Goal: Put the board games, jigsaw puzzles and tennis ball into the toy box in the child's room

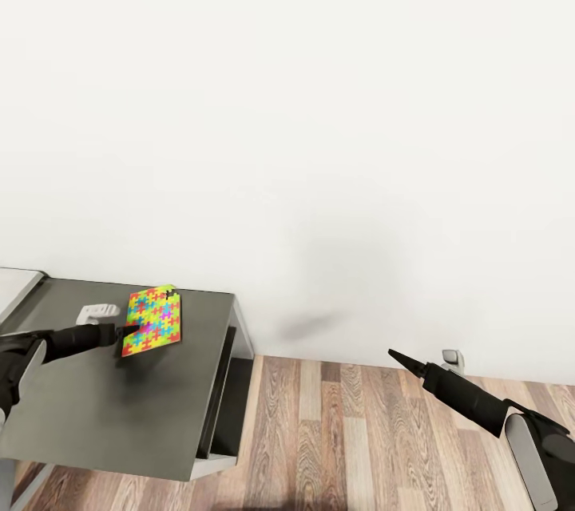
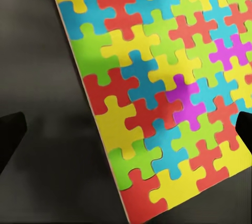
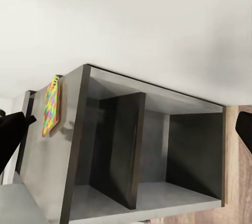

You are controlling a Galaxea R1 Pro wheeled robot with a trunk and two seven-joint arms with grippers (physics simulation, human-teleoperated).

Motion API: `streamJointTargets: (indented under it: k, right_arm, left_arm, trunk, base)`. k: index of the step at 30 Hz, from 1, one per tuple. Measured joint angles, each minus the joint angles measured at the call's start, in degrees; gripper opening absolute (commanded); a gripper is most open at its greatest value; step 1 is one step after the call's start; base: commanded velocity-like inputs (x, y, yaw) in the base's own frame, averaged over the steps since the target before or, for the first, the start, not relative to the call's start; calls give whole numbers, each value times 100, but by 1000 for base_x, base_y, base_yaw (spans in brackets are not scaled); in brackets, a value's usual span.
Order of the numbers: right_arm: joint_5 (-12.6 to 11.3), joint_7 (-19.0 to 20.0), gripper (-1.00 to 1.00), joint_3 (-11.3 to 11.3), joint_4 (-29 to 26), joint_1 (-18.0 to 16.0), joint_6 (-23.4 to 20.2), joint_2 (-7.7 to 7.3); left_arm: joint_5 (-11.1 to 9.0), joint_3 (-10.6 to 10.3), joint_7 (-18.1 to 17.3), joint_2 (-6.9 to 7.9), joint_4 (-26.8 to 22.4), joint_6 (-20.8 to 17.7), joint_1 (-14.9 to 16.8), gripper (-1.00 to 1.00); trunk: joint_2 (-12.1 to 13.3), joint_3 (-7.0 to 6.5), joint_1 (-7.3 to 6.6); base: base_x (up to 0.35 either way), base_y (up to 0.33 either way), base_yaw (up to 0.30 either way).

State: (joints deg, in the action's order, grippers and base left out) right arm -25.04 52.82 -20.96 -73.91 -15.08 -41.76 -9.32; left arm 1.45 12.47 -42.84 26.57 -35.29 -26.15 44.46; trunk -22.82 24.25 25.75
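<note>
Jigsaw puzzle [image 1: 153, 320] beside left gripper

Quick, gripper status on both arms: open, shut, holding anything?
Left gripper: open, fingers spread over the jigsaw puzzle on the dark table, nothing held.
Right gripper: open, empty, hanging over the floor.

A multicoloured jigsaw puzzle [image 1: 153, 319] lies flat near the back edge of the dark grey table [image 1: 104, 407].

Both arms are matte black with tapered, pointed black fingers on the left gripper [image 1: 128, 330] and right gripper [image 1: 393, 354]; right forearm carries a white-grey casing
</note>
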Motion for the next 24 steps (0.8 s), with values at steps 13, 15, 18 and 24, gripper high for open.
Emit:
streamJointTargets:
  k: [13,15,18,24]
  right_arm:
    - [-8,8,100,0,0,0,-8,-8]
    - [-8,6,100,0,0,0,-8,-8]
    - [-9,5,100,0,0,0,-9,-5]
    - [-10,2,100,-1,0,1,-9,-4]
  left_arm:
    - [-3,6,8,-13,0,-172,31,100]
    - [-3,5,5,-15,0,-168,33,100]
    - [-6,4,-15,-11,0,-151,33,100]
    - [-6,3,-48,-10,1,-136,34,100]
  trunk:
    - [0,0,0]
    - [0,0,0]
    - [0,0,0]
    - [0,0,0]
  base:
    - [0,0,0]
    - [0,0,-10]
    - [0,0,-76]
    - [18,25,-205]
